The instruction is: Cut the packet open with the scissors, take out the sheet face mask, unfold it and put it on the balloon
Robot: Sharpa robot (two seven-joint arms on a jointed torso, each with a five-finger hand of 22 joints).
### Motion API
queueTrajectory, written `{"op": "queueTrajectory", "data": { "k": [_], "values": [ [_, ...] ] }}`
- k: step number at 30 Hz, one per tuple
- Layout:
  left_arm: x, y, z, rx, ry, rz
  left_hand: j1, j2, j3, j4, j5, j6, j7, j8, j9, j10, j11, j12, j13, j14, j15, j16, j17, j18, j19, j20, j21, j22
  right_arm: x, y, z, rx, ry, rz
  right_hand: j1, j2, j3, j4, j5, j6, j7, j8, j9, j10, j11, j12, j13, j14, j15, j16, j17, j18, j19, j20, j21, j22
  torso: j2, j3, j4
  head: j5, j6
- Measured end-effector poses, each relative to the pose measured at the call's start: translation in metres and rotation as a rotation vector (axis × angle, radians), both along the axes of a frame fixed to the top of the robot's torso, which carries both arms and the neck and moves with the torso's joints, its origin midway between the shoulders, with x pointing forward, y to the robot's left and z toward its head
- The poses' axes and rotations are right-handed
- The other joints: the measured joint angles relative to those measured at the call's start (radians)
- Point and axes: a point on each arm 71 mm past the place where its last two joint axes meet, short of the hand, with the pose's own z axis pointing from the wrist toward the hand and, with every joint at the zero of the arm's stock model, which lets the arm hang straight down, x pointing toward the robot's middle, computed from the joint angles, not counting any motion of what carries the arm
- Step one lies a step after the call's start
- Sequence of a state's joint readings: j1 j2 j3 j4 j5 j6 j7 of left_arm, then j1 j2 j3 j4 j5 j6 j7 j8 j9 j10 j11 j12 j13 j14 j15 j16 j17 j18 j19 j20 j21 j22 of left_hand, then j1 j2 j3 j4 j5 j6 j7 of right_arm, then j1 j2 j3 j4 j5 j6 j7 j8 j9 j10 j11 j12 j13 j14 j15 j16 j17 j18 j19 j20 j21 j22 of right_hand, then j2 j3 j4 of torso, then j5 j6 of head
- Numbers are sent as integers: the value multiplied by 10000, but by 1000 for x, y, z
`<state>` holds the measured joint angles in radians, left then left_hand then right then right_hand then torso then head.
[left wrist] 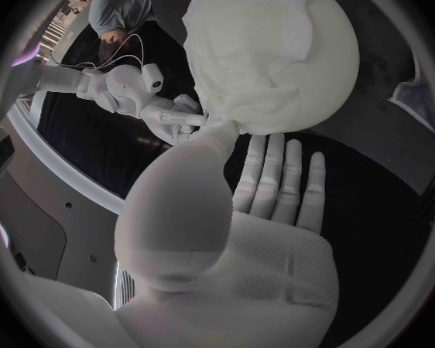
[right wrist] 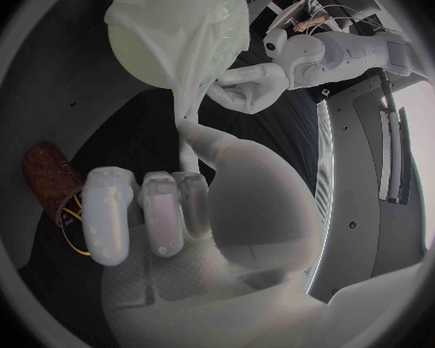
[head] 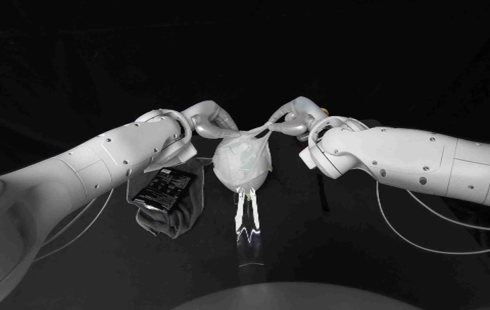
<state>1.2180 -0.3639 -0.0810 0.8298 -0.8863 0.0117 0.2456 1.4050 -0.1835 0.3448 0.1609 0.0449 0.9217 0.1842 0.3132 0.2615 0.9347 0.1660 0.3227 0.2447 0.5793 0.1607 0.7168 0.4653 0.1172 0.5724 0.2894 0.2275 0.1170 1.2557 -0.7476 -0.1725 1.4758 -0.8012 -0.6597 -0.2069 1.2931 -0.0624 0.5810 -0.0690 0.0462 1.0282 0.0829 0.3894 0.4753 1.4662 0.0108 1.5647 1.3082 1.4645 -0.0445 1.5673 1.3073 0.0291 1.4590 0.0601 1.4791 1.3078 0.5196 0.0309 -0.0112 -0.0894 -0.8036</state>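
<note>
Task is looking nearly done: sheet face mask (head: 241, 160) is out, unfolded and draping over the balloon (left wrist: 329, 77), which is standing mid-tabletop (head: 357, 253) betw. both hands. Packet (head: 163, 186), presumably emptied, is lying just beside the left arm. Right hand (head: 294, 117) is pinching the mask's edge w/ thumb and finger. Left hand (head: 209, 120) is gripping nothing, fingers straight, thumb touching the same edge. Prob. left: smoothing the mask down, then letting go.
</note>
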Motion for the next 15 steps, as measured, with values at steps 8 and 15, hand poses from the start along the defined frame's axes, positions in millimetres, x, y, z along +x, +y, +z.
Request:
{"op": "queueTrajectory", "data": {
  "k": [8, 15],
  "values": [
    [0, -2, 0, 283, -230, -50, 215, -7, 52, -74, 0, 78, -67, 0, -16, 0, 0, 135, 39, 40, -40, 58, -1, 146, 56, 17, 0, 0, 0, 0, 0, 1, 0, -1, 0, 0, 1, -1, 0, -1, -1, -28, 1, 0, 0, 27, -2, 0, 0, -1, 2, 1, 17, -44, -1, 3, 0, 2, -6, 5, -15],
    [-1, -4, 1, 453, -491, -77, 1057, 437, 731, -603, 0, 814, -295, 373, 53, 505, -354, 613, 182, 649, -361, 386, -11, 302, 678, 12, 283, 115, 0, 0, 0, 4, 0, 3, 0, 0, 29, -29, 0, -3, -1, -26, -9, 0, 0, 26, -9, 0, 0, -7, 8, 1, 16, -44, -19, 2, 1, 2, -7, 6, -26]
  ]
}}
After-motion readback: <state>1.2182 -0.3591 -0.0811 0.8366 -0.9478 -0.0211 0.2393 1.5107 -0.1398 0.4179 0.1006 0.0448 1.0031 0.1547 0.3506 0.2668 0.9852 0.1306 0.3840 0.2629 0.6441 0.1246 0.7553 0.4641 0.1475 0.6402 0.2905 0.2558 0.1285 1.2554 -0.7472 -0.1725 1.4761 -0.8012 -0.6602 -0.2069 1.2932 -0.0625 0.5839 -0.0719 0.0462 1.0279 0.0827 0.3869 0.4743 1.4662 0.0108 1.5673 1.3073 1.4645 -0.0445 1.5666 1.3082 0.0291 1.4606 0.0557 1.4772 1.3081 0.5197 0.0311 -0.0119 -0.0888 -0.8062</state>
